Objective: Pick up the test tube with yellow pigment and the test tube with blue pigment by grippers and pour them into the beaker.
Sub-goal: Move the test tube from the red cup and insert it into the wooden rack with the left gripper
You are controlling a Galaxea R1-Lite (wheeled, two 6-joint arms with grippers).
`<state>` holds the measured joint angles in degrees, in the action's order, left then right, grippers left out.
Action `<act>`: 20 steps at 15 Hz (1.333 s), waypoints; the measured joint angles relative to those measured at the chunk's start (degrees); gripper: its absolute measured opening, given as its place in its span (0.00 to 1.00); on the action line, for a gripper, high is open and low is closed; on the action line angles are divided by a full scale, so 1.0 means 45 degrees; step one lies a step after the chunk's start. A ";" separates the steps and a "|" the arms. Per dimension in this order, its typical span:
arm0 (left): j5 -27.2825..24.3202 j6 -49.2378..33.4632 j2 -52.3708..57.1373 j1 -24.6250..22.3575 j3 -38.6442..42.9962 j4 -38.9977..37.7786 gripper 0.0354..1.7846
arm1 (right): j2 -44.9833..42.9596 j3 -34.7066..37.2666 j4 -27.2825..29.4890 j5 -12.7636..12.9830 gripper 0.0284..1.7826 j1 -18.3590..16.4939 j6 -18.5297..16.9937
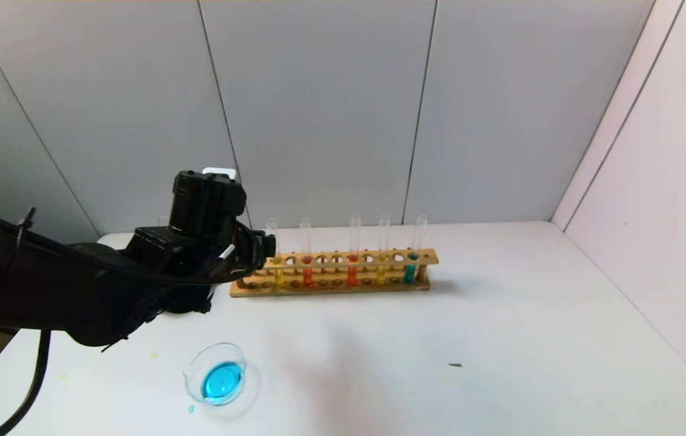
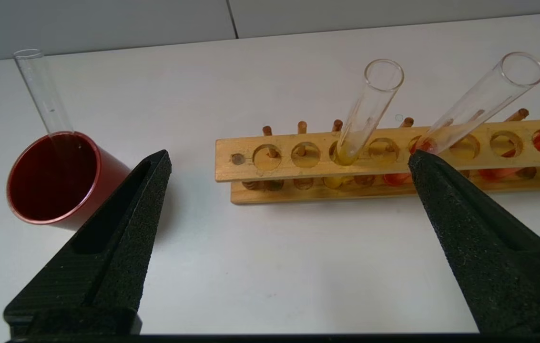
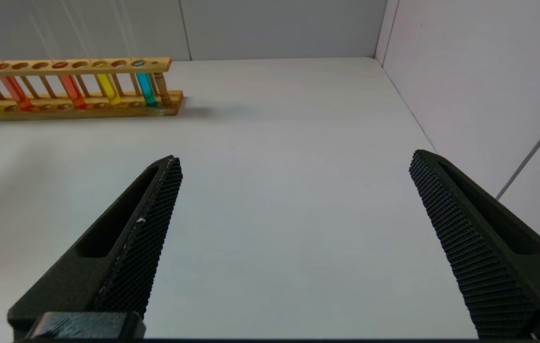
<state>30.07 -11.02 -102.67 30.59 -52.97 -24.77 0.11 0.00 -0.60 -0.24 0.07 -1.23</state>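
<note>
1. White table, grey panel walls behind; wooden rack sits near the back.
2. Left gripper hovers wide open and empty, facing the yellow tube in the rack.
3. Blue tube stands at the rack's right end.
4. Beaker up front already holds blue liquid.
5. Right gripper is open too, holding nothing, low over bare table.

Table open front/right of rack. Red cup w/ tube stands clear of rack's left end; beaker near-left.
</note>
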 joint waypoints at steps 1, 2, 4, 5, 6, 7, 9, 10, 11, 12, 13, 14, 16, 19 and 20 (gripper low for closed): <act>0.0035 0.0000 -0.0336 0.0008 -0.0130 -0.0198 0.98 | 0.0000 0.0000 0.0000 0.0000 0.98 0.0000 0.0005; 0.0049 -0.0024 -0.0637 0.0014 -0.0282 -0.0314 0.98 | 0.0000 0.0000 0.0005 0.0000 0.98 0.0000 0.0000; 0.0054 -0.0084 -0.1140 0.0014 -0.0615 -0.0379 0.98 | 0.0000 0.0000 0.0000 0.0000 0.98 0.0000 0.0000; 0.0065 -0.0106 -0.1341 0.0019 -0.0761 -0.0374 0.98 | -0.0003 0.0000 0.0000 0.0000 0.98 0.0000 0.0005; 0.0060 -0.0203 -0.1525 0.0019 -0.0932 -0.0379 0.98 | 0.0000 0.0000 0.0005 0.0000 0.98 0.0000 0.0005; 0.0054 -0.0276 -0.1690 0.0024 -0.1105 -0.0368 0.98 | -0.0003 0.0000 0.0005 0.0000 0.98 0.0000 0.0005; 0.0065 -0.0301 -0.2053 0.0019 -0.1504 -0.0363 0.98 | -0.0003 0.0000 0.0000 0.0000 0.98 -0.0005 0.0005; 0.0070 -0.0306 -0.2259 0.0019 -0.1753 -0.0355 0.98 | 0.0000 0.0000 0.0000 0.0005 0.98 -0.0005 0.0000; 0.0070 -0.0312 -0.2468 0.0019 -0.1991 -0.0339 0.98 | -0.0003 0.0000 0.0000 0.0000 0.98 -0.0005 0.0000; 0.0084 -0.0306 -0.2671 0.0019 -0.2189 -0.0331 0.98 | 0.0000 0.0000 0.0000 0.0000 0.98 0.0000 0.0005; 0.0089 -0.0306 -0.2880 0.0019 -0.2384 -0.0336 0.98 | 0.0000 0.0000 0.0005 0.0005 0.98 0.0000 0.0005; 0.0089 -0.0306 -0.3056 0.0008 -0.2511 -0.0339 0.98 | -0.0003 0.0000 0.0005 0.0005 0.98 0.0000 0.0000; 0.0098 -0.0306 -0.3313 -0.0019 -0.2655 -0.0355 0.98 | 0.0000 0.0000 0.0000 0.0000 0.98 0.0000 0.0005; 0.0236 -0.0306 -0.3443 0.0019 -0.2763 -0.0336 0.98 | 0.0000 0.0000 0.0005 0.0005 0.98 0.0000 0.0005; 0.0355 -0.0282 -0.3473 0.0019 -0.2796 -0.0344 0.98 | -0.0003 0.0000 0.0005 0.0000 0.98 0.0000 0.0000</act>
<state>31.67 -12.29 -118.30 30.67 -65.55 -26.32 0.10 0.00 -0.57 -0.24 0.07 -1.23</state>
